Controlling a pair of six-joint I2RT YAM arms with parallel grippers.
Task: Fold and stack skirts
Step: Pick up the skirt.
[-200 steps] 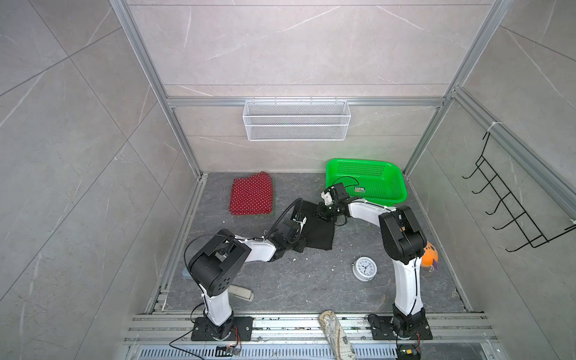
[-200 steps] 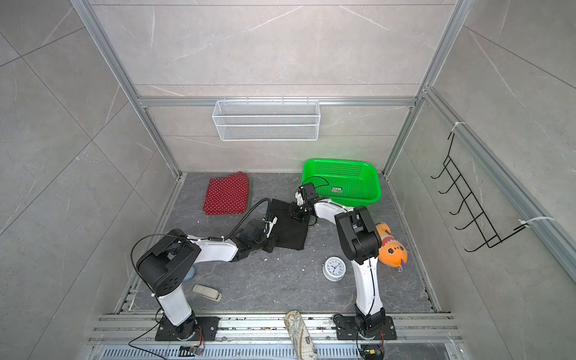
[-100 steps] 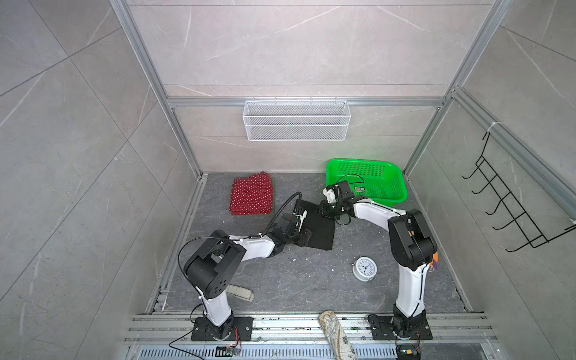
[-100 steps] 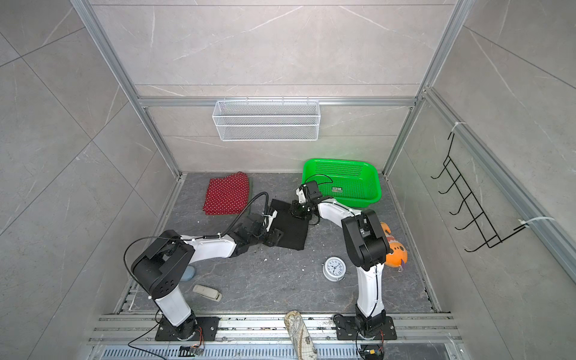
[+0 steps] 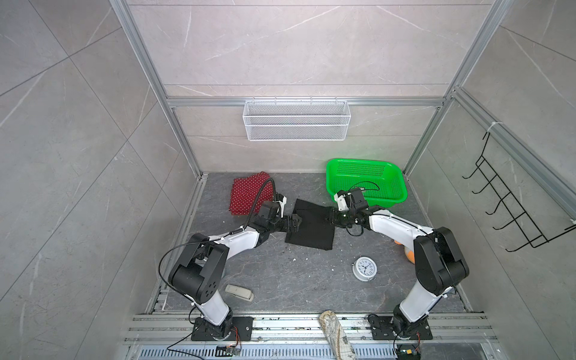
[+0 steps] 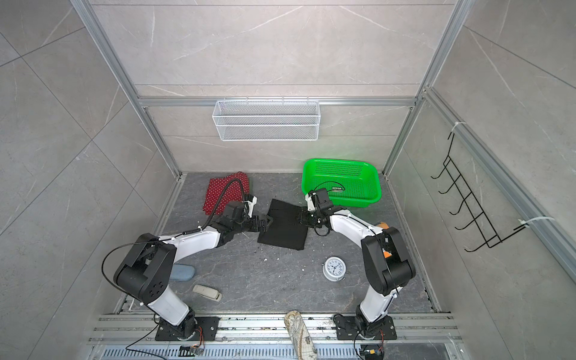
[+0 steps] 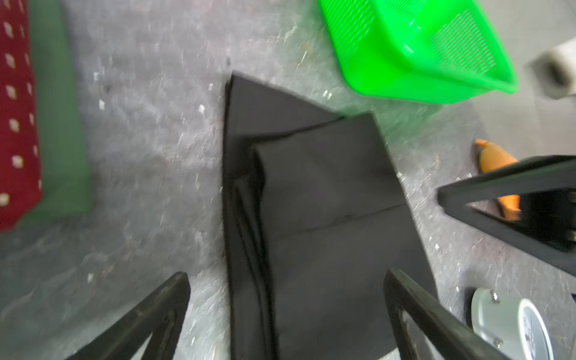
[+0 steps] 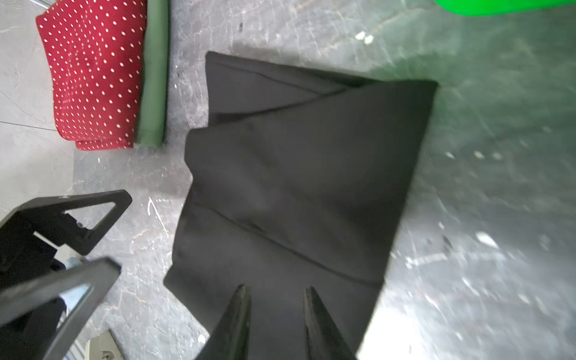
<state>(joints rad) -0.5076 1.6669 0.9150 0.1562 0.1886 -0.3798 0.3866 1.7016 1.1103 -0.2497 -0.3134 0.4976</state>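
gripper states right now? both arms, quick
Left gripper: open wide, holding nothing, fingers either side of the black skirt.
Right gripper: slightly open over the same skirt, nothing clamped.

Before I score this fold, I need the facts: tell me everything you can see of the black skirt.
The black skirt is plain, matte, soft cloth, folded into a rough rectangle lying flat on the grey floor. An upper layer sits skewed, leaving an under layer's corner exposed; a seam crosses the top layer. The left gripper stands open astride one edge; the right gripper, jaws slightly apart, is over the opposite edge. Contact cannot be told.
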